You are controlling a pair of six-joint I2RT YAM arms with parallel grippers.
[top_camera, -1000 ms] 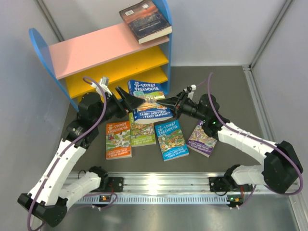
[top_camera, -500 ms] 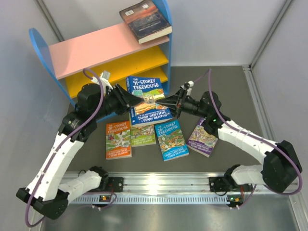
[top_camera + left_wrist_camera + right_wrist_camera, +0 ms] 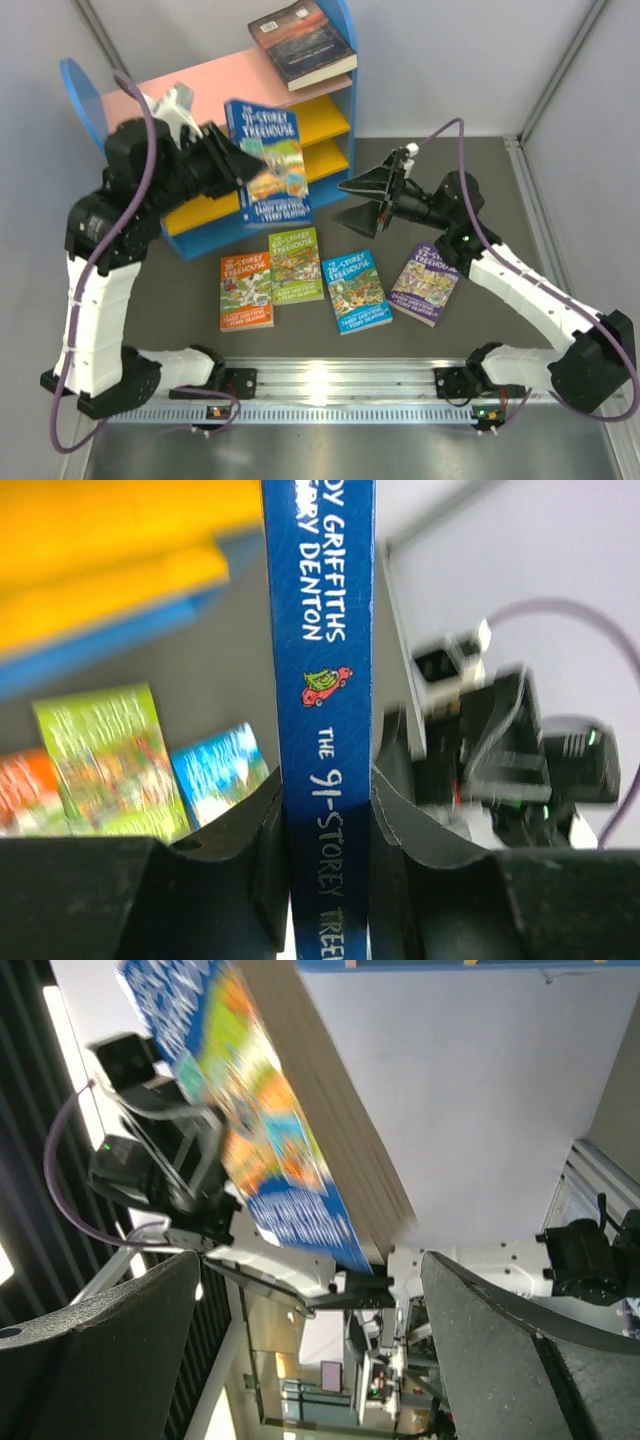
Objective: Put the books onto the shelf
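Observation:
My left gripper (image 3: 237,166) (image 3: 325,815) is shut on the spine of a blue "91-Storey Treehouse" book (image 3: 268,160) (image 3: 320,660), holding it upright in the air in front of the shelf (image 3: 175,100). The shelf has blue sides, a pink top board and yellow lower boards (image 3: 322,122). A thick dark book (image 3: 302,42) lies on the pink top at the right end. My right gripper (image 3: 356,201) (image 3: 310,1345) stands open and holds nothing, to the right of the lifted book (image 3: 255,1130). Several more books lie flat on the table: orange (image 3: 246,290), green (image 3: 295,265), blue (image 3: 356,290) and purple (image 3: 424,283).
Grey walls close in the table on the left, back and right. The aluminium rail (image 3: 320,385) with both arm bases runs along the near edge. The right arm (image 3: 500,750) shows blurred behind the held book in the left wrist view.
The left arm has taken the blue book from the right gripper in the air and swung it up and left towards the shelf. The right gripper has opened, let go of that book and drawn back right.

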